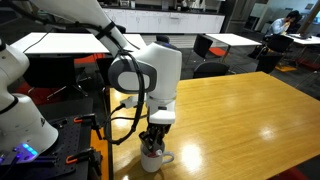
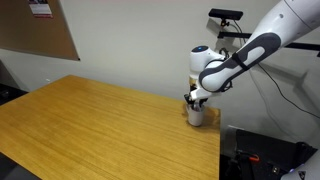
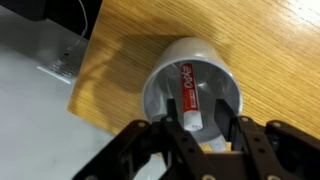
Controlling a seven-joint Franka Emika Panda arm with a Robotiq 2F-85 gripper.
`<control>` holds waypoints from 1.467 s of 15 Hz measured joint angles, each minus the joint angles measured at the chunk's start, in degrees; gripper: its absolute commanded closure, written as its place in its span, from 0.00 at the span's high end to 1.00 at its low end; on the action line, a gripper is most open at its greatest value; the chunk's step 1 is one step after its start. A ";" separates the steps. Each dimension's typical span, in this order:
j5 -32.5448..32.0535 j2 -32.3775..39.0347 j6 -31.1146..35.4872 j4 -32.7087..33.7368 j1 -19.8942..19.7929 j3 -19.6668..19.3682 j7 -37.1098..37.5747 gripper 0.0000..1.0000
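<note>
Red-labelled marker (image 3: 187,95) leans inside a pale grey cup (image 3: 158,85) near the edge of the wooden table (image 3: 270,60), seen in the wrist view. The gripper (image 3: 205,128) hangs over the cup's mouth, jaws parted wider than the marker, straddling its end and clasping nothing.

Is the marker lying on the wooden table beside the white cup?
No, in the wrist view the marker stands inside the white cup, with its red label visible against the cup's inner wall.
</note>
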 measured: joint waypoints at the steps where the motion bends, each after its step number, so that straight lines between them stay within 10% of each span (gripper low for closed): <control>1: 0.00 0.35 0.24 0.12 0.00 -0.18 -0.31 0.44; 13: 0.10 3.18 0.80 1.03 0.01 -0.97 -3.01 0.47; 19: 0.12 3.35 1.45 1.11 0.12 -0.97 -3.56 0.01; 22: 0.06 3.37 2.64 1.09 0.32 -0.99 -3.56 0.05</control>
